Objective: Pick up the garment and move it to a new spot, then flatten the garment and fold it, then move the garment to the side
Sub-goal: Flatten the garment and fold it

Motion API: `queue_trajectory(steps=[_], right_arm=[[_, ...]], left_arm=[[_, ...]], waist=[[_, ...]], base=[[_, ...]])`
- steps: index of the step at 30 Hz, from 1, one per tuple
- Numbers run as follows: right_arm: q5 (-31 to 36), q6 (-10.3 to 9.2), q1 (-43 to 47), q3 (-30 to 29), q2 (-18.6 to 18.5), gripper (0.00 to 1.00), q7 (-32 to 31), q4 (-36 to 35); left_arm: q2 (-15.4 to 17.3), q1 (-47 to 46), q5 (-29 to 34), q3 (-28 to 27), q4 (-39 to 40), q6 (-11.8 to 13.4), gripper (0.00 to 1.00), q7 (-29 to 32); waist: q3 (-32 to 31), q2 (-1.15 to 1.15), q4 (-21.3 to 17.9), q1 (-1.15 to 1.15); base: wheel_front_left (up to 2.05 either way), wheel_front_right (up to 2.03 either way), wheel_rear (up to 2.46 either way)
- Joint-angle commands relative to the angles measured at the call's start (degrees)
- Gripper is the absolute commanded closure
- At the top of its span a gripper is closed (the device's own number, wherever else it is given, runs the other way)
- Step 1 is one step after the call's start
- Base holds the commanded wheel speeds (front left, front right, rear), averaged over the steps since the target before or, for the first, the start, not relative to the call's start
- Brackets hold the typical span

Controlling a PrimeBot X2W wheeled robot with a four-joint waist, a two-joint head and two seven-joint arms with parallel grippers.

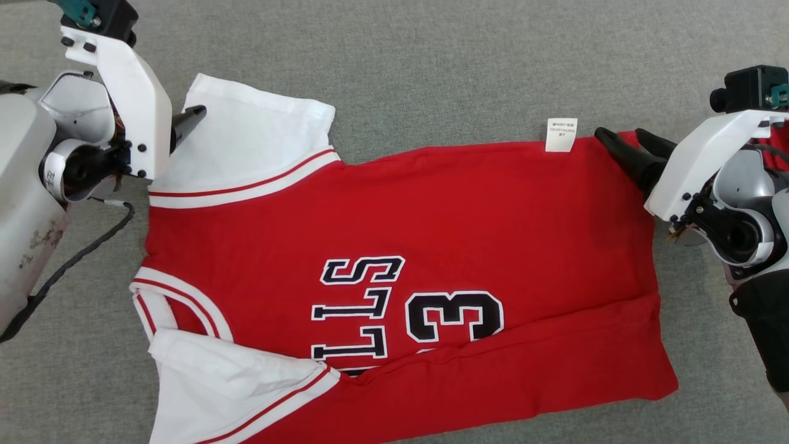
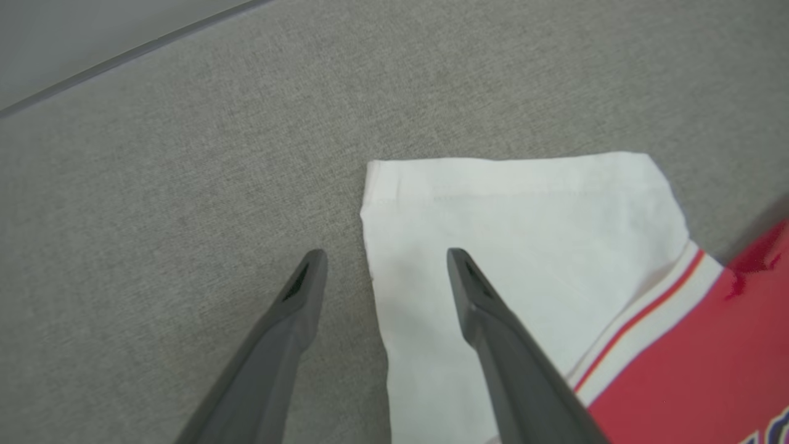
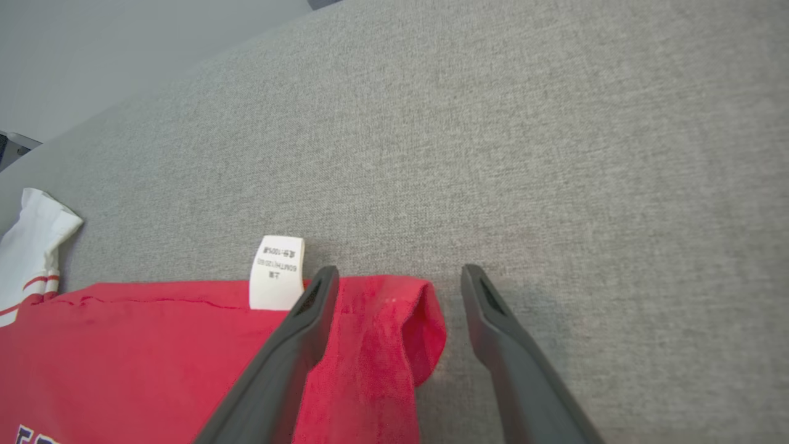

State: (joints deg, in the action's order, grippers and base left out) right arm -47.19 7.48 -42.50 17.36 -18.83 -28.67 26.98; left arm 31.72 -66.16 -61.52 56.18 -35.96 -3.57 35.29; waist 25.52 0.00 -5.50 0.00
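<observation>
jersey [image 1: 468, 209]: smooth matt cloth | tabletop [image 1: 431, 55]: coarse woven fabric

White wrist bracket [image 1: 132, 92], black screws [image 1: 90, 47]; dark pincer fingers [image 2: 518, 370]; black cable [image 1: 80, 254].

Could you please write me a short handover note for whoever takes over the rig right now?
Left gripper: open, holding nothing, jaws straddling the edge of the far white sleeve.
Right gripper: open, holding nothing, jaws straddling the far hem corner, beside the label.
Jersey: spread on the grey surface, collar toward the robot's left, near long edge lapped over the lettering.
Done: laid out mostly flat; near side looks folded over once.
To do: probably grip sleeve and corner, fold the far side over, finish folding, move it aside.
</observation>
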Motion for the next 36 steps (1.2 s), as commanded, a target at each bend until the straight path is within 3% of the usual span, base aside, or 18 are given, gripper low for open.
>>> queue_trajectory(steps=[1, 15, 17, 18, 19, 20, 22, 23, 36], right_arm=[[-0.83, 0.04, -0.95, 0.53, -0.19, 0.0, 0.7, -0.14], [-5.53, 0.04, -2.21, 7.64, -0.37, 0.0, 3.22, -0.52], [-6.05, 0.04, -2.43, 8.43, -0.77, 0.3, 3.74, -0.26], [-6.28, 0.04, -2.56, 8.76, -0.94, 0.43, 3.81, -0.1], [-6.46, 0.04, -2.67, 9.04, -1.12, 0.52, 4.14, 0.09], [-6.66, 0.04, -2.78, 9.4, -1.24, 0.59, 4.35, 0.17], [-6.85, 0.04, -3.06, 10.2, -1.7, 0.92, 4.93, 0.24], [-6.85, 0.04, -3.29, 10.38, -1.92, 1.0, 5.54, 0.25], [-8.34, 0.04, -3.29, 14.12, -3.05, 1.0, 13.79, 2.37]], left_arm=[[-0.33, -1.8, 0.21, -0.19, -1.31, -0.66, 0.0, -0.27], [-3.19, -5.73, 0.37, 0.42, -12.03, -2.94, 0.0, -1.39], [-3.49, -5.8, 0.44, 0.8, -13.12, -3.06, 0.38, -1.19], [-3.67, -5.93, 0.38, 0.92, -13.55, -3.17, 0.49, -1.1], [-3.87, -6.08, 0.27, 1.0, -13.92, -3.29, 0.49, -1.03], [-4.04, -6.2, 0.12, 1.08, -14.18, -3.3, 0.64, -1.05], [-4.24, -6.49, 0.02, 1.23, -14.55, -3.47, 1.0, -1.19], [-4.26, -6.63, 0.0, 1.32, -14.73, -3.49, 1.0, -1.25], [-4.64, -4.8, -1.73, 2.44, -14.44, -4.0, 1.0, -2.86]], waist=[[1.8, 0.0, -1.37, 0.0], [4.16, 0.0, -4.11, 0.0], [4.04, 0.0, -4.03, 0.0], [3.98, 0.0, -3.94, 0.0], [3.91, 0.0, -3.84, 0.0], [3.82, 0.0, -3.74, 0.0], [3.55, 0.0, -3.56, 0.0], [3.44, 0.0, -3.51, 0.0], [-0.91, 0.0, -2.4, 0.0]], base=[[0.0, 0.0, 0.0], [0.0, 0.0, 0.0], [0.0, 0.0, 0.0], [0.0, 0.0, 0.0], [0.0, 0.0, 0.0], [0.0, 0.0, 0.0], [0.0, 0.0, 0.0], [0.0, 0.0, 0.0], [0.0, 0.0, 0.0]])
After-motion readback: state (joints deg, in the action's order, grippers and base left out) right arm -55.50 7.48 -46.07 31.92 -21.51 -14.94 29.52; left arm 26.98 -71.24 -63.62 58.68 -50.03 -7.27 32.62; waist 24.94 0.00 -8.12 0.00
